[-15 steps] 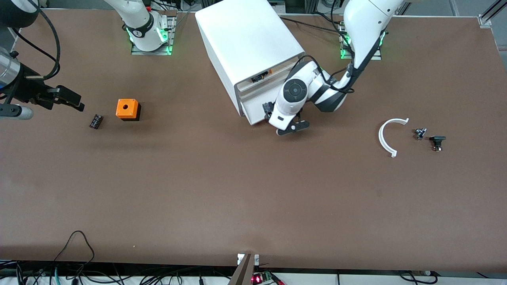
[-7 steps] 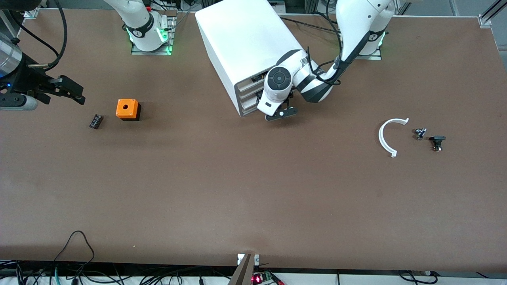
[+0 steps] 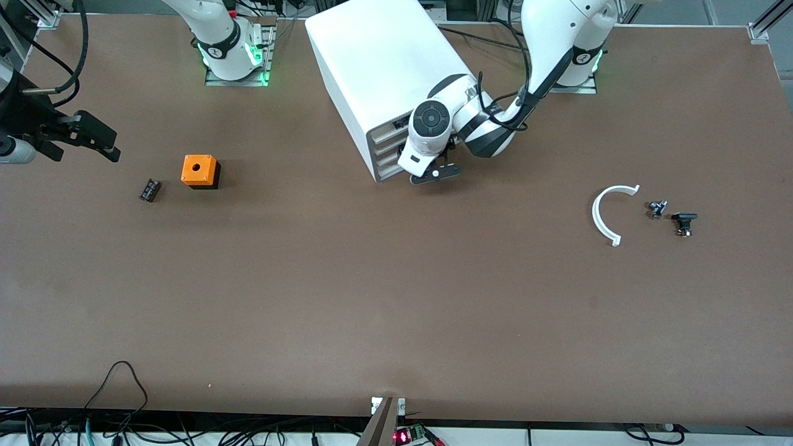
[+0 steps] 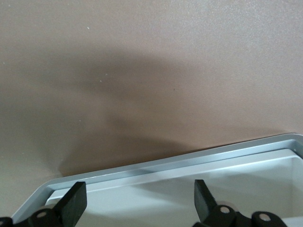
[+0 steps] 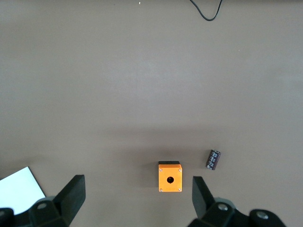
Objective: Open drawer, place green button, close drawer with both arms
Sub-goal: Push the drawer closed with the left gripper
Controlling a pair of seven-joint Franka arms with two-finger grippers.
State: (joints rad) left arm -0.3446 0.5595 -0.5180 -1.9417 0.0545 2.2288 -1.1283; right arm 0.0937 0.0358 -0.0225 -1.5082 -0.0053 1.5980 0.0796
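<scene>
Facing the robots, the front view showed the left gripper (image 3: pixel 433 174) low at the cabinet's (image 3: pixel 384 56) five-o'clock corner, with the drawer (image 3: pixel 387 145) lying flush. The right gripper (image 3: pixel 110 147) waited over the table's (image 3: pixel 396 310) nine-o'clock end. The button was not visible. In the left wrist view its fingers (image 4: pixel 73 201) stood spread, gripping nothing, beside a grey-white rim (image 4: pixel 189 163). In the right wrist view its fingers (image 5: pixel 71 194) stood spread above the orange cube (image 5: pixel 170 177). Being thin plastic, the drawer probably slid lightly and was best pushed mid-front.
</scene>
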